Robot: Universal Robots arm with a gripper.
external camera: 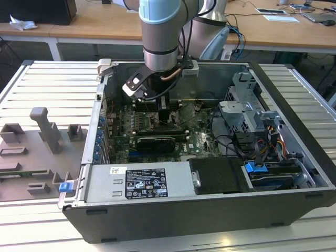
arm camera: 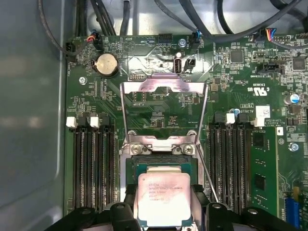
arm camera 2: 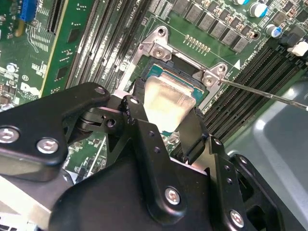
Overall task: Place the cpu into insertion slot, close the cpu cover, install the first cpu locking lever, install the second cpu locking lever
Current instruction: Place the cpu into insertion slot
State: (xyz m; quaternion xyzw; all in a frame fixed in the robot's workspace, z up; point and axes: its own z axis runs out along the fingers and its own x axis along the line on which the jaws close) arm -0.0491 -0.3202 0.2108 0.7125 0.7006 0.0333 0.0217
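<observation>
The cpu (arm camera: 162, 199), a square chip with a pale silver top, sits between my gripper's (arm camera: 163, 204) black fingers (arm camera: 129, 204), which are shut on its two sides. It hangs just over the insertion slot (arm camera: 161, 162), a dark square socket on the green motherboard, and is offset a little from the socket's centre. In the second wrist view the cpu (arm camera 2: 166, 101) covers most of the insertion slot (arm camera 2: 155, 72). The cpu cover (arm camera: 163, 85) stands open, folded back away from the socket. A thin locking lever (arm camera 2: 269, 94) sticks out beside the socket. In the exterior view my gripper (external camera: 164, 113) reaches down into the case.
Long memory slots (arm camera: 94, 163) run on both sides of the socket. A long black card (external camera: 155, 143) lies close in front of the gripper, with a power supply (external camera: 139, 181), drive cage (external camera: 252, 113) and cables around. A grey fixture plate (external camera: 37, 147) lies outside the case.
</observation>
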